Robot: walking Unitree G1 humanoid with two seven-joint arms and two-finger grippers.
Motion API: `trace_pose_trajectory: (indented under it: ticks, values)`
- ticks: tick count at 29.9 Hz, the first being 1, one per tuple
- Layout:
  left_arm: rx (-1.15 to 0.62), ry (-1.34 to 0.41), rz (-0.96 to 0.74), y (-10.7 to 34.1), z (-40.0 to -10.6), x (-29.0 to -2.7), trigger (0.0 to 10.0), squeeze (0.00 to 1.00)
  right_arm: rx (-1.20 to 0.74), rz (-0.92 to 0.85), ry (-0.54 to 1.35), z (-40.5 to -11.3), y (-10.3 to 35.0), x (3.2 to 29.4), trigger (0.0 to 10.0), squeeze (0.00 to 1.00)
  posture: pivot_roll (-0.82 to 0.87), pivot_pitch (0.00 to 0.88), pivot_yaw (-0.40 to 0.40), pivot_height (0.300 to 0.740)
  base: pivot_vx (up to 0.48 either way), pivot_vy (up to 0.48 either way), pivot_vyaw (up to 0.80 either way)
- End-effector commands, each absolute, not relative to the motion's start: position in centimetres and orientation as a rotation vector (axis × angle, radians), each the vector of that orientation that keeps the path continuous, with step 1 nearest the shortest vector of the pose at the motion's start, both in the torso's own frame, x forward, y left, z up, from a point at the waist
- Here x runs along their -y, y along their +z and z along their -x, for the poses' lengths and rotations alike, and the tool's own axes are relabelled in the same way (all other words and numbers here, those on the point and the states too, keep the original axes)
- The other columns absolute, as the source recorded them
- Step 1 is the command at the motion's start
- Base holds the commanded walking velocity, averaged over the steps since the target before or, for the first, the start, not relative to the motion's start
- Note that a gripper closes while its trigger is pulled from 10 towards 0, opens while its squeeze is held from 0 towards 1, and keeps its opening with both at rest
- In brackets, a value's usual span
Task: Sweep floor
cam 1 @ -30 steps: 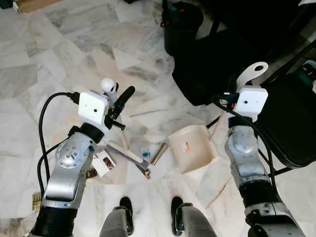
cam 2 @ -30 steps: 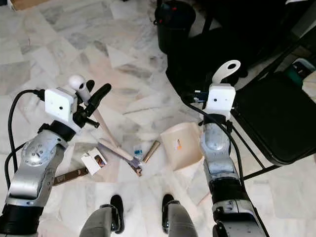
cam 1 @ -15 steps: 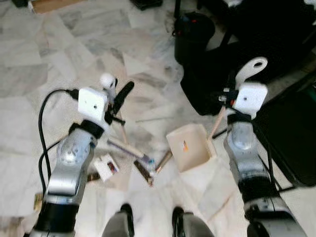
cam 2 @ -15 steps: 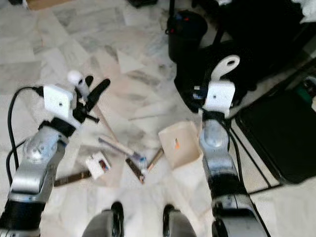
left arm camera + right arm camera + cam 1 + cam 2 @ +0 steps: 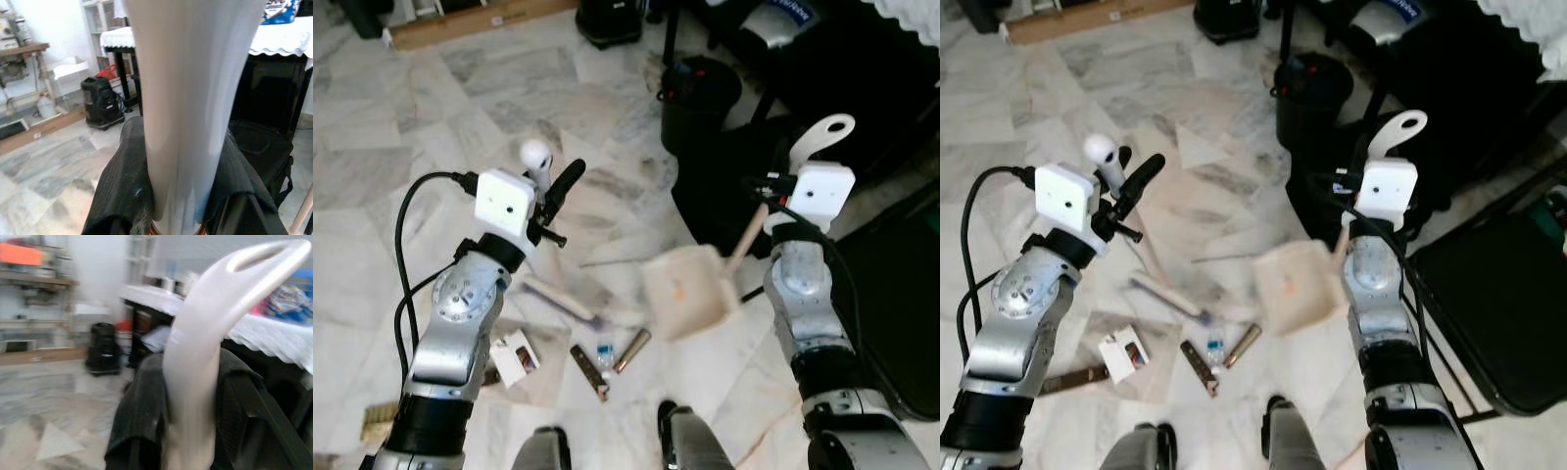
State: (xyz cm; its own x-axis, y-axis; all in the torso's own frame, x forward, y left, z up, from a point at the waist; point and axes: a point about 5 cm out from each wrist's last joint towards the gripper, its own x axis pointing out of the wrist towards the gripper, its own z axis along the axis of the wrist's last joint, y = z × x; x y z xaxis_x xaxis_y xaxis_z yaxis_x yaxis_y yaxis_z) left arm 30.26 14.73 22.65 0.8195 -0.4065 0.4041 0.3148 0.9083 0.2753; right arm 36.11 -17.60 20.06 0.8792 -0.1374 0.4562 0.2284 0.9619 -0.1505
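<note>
Broom handle point(image 5: 536, 162), white-tipped, stood clamped between the black fingers of your left gripper point(image 5: 548, 196), its long axis slanting down and toward the robot's right to the brush end point(image 5: 563, 299) on the marble floor point(image 5: 401, 147). Your right gripper point(image 5: 190, 401) was shut around the pale dustpan handle point(image 5: 822, 137), which pointed up and away from the robot; its wooden shaft point(image 5: 744, 238) ran down to the blurred dustpan point(image 5: 685, 292), whether on or above the floor you could not tell. Litter lay just ahead of the robot's feet point(image 5: 675, 416): a small carton point(image 5: 516, 355), a brown bar point(image 5: 589, 358), a small bottle point(image 5: 605, 354) and a tube point(image 5: 631, 350). Open floor stretched to the left; a black bin point(image 5: 697, 93) and a dark chair point(image 5: 1489, 294) crowded the right.
</note>
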Motion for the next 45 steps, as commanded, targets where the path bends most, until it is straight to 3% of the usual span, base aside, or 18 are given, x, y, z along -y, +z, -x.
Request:
trace_pose_trajectory:
  ticks: [1,15,37,45]
  values:
    - [0.513,-0.383,-0.235,23.2,-29.8,-15.0,10.0,0.0,0.484,0.183,-0.186,-36.0,20.3,17.4,10.0,0.0,0.0,0.246,-0.02,0.74,0.0,0.0,0.0]
    - [0.341,-0.591,-0.221,20.7,-28.8,-14.4,10.0,0.0,0.46,0.203,-0.175,-35.6,19.2,17.5,10.0,0.0,0.01,0.284,-0.013,0.74,0.0,0.0,0.0]
    - [0.271,-0.71,-0.225,21.1,-26.6,-14.5,10.0,0.0,0.408,0.238,-0.172,-34.7,16.8,17.8,10.0,0.0,0.07,0.421,0.028,0.74,0.0,0.0,0.0]
    - [0.254,-0.732,-0.212,21.3,-25.9,-14.0,10.0,0.0,0.466,0.263,-0.245,-34.4,18.2,19.3,10.0,0.0,0.07,0.455,0.036,0.74,0.0,0.0,0.0]
